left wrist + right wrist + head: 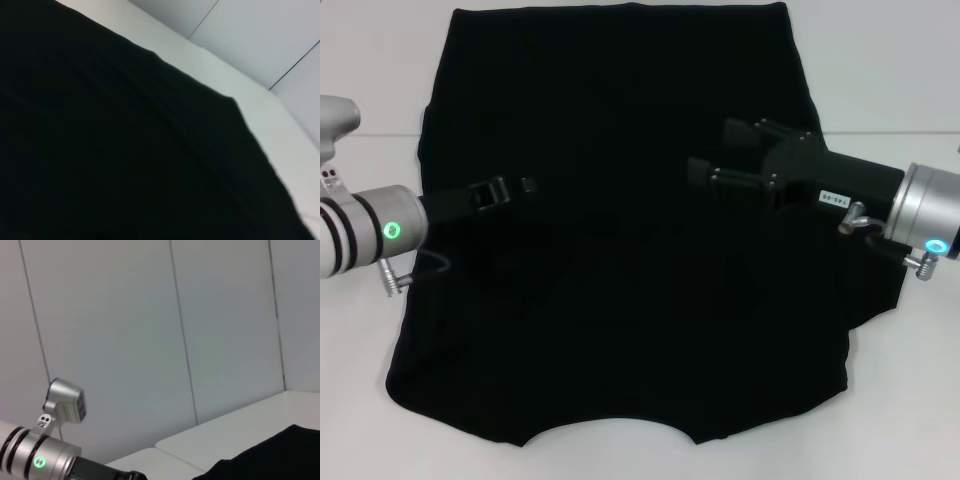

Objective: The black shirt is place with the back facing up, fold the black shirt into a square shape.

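While both arms reached in over the white table (880, 60), the black shirt (620, 110) lay spread flat across it, plain side up, already narrowed to a rough rectangle with its curved neckline edge nearest the robot. The left gripper (510, 188) hovered over the cloth's left half, and black fingers against black fabric hid the gap between them, so I could not tell whether it was released or clenched. The right gripper (725, 155) stood released, its two fingers spread with nothing between them, held above the shirt's right half; the far edge of the garment lay well beyond both pincers and the near neckline lay behind them, toward the robot.

Judging by its flat, slightly rippled lie, the shirt was light, limp and thin. It would sag from any single pinch and drag along the smooth table rather than hold shape. A layer could also slip free if only the top one were caught. The sensible hold looked to be two matched corners of one edge, one per pincer, nipped through all layers. The left wrist view showed dark cloth close beneath that arm, with white table and pale wall beyond.
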Robot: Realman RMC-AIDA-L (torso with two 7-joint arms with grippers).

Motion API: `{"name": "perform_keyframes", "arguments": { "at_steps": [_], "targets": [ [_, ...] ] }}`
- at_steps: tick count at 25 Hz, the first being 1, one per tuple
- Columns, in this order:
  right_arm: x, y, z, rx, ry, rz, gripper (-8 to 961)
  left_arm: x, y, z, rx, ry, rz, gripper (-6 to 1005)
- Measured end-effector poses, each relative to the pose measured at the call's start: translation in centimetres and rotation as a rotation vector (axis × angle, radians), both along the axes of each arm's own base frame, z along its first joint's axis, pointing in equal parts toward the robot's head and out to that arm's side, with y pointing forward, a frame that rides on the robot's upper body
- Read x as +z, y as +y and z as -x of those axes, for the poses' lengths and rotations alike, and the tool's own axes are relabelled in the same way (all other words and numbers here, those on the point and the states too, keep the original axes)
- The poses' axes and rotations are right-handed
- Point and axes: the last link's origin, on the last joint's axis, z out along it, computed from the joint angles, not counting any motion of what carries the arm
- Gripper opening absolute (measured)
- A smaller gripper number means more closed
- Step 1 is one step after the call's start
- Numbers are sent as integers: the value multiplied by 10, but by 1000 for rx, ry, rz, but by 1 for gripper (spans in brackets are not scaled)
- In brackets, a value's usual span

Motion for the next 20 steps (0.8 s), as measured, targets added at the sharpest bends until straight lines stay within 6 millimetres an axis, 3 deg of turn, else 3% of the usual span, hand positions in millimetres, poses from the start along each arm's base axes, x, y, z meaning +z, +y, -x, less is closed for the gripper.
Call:
{"name": "perform_keyframes", "arguments": {
  "at_steps": [7,12,20],
  "targets": [
    [17,6,-9,-39,20,-50,915,-1,-5,-15,-52,-161,-30,487],
    [47,17,-24,-160,58,-41,915,2,-21,-23,-200,-203,-38,681],
    [104,33,-66,-587,61,109,916,-11,-63,-37,-673,-40,-31,746]
  ]
}}
